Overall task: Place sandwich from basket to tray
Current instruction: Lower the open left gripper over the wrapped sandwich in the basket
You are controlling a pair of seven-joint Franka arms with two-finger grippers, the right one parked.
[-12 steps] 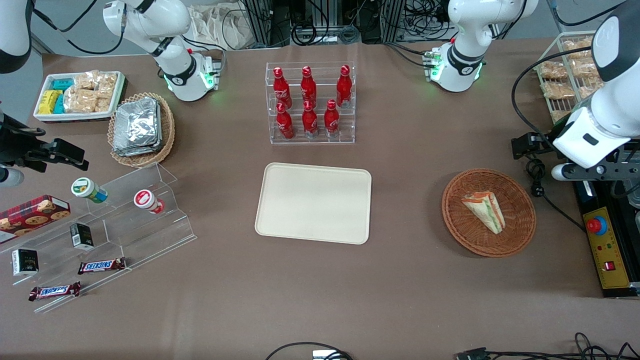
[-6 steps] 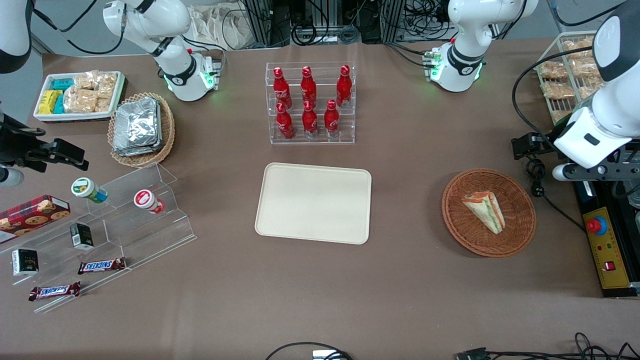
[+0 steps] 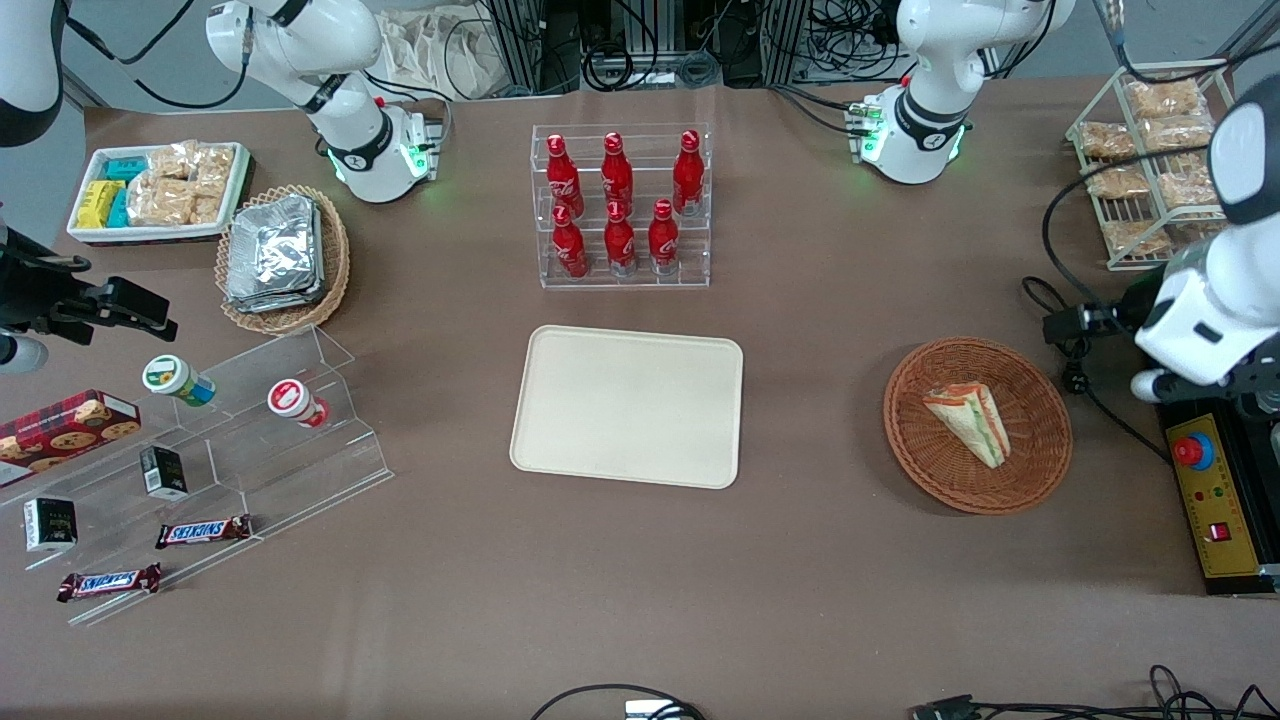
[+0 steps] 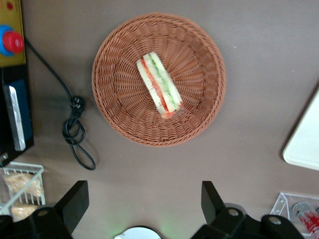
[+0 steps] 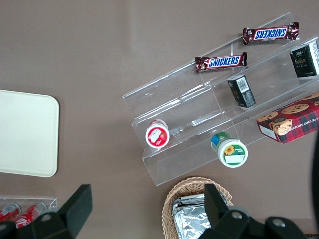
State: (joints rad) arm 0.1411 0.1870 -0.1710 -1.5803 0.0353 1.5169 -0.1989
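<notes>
My gripper (image 4: 142,209) hangs above the bench near the basket (image 4: 199,124), jaws wide and holding nothing. One sandwich (image 4: 159,84) lies in that one basket; one tray (image 3: 560,440) waits bare, well apart. Looks light, soft and squishy, so I'd pinch gently across the bread faces, mid-wedge.

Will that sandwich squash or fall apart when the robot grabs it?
Probably soft: the sandwich is layered bread and filling, so a hard squeeze may dent it. It looks light. The gripper, open, hangs above the basket.
</notes>
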